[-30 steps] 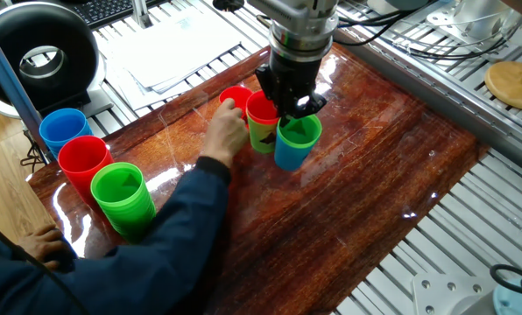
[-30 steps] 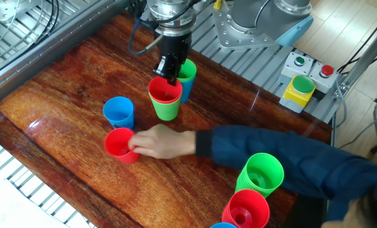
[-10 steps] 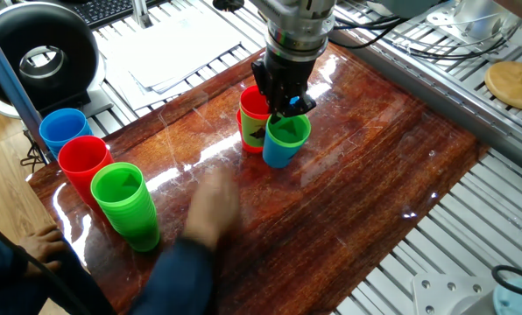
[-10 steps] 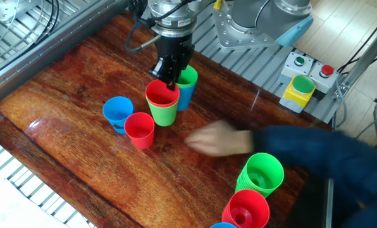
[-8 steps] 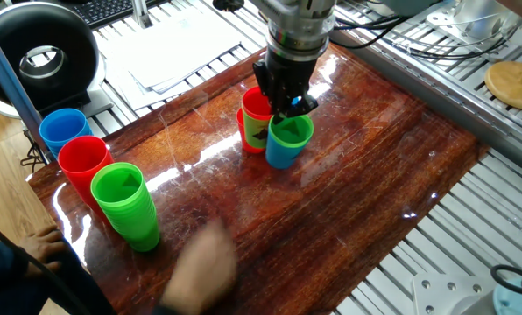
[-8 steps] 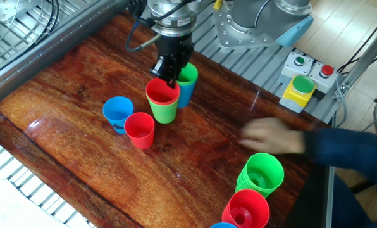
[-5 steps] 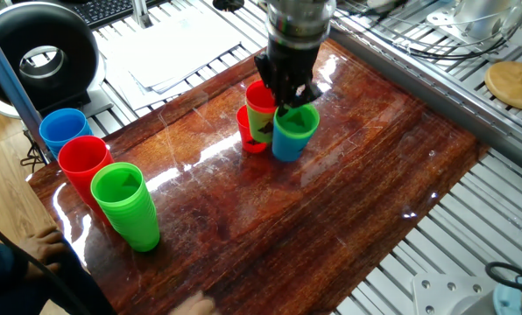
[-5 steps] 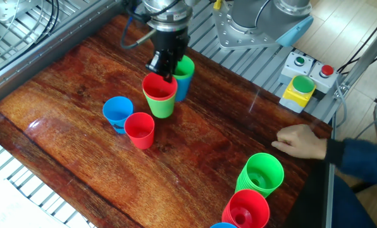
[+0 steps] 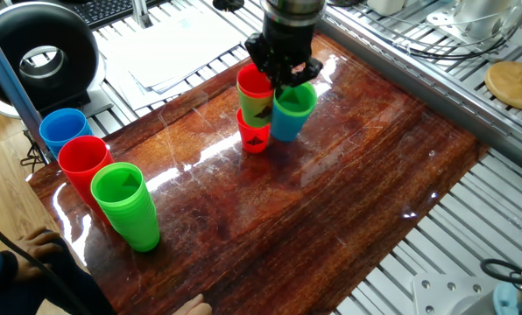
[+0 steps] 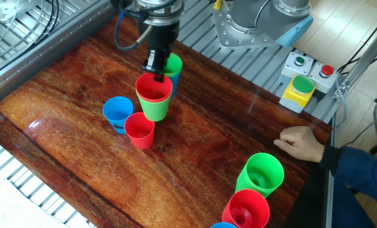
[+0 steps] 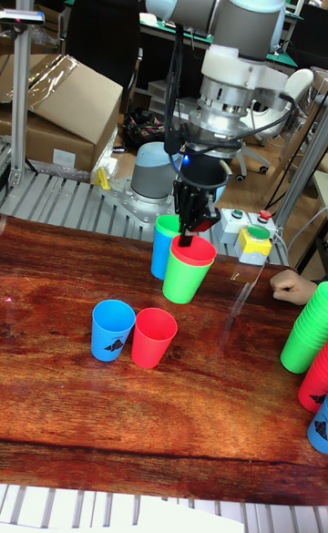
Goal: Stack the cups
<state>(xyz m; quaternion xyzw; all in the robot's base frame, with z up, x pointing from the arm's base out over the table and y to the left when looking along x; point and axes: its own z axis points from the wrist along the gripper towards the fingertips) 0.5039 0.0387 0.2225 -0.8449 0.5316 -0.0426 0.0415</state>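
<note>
i read the table (image 9: pixel 357 166) as dark wood, varnished glossy, glare streaks across it. cups (image 10: pixel 154 98) look smooth plastic with a slight sheen. gripper (image 11: pixel 187 232) matt black; arm (image 11: pixel 228 5) satin grey metal.

A red-in-green nested pair (image 11: pixel 187 271) hangs upright above the table at frame centre. A green-in-blue pair (image 11: pixel 164 243) hangs behind. A blue cup (image 11: pixel 112 330) and a red cup (image 11: pixel 153 337) stand touching, lower left.

1. The lone blue cup (image 10: pixel 117 112) is hidden in one fixed view.
2. At 5 o'clock, the piles (image 11: pixel 308 378) are cut off in the tall fixed view.
3. A tool (image 10: pixel 154 71) fingertip shows inside the held red cup.
</note>
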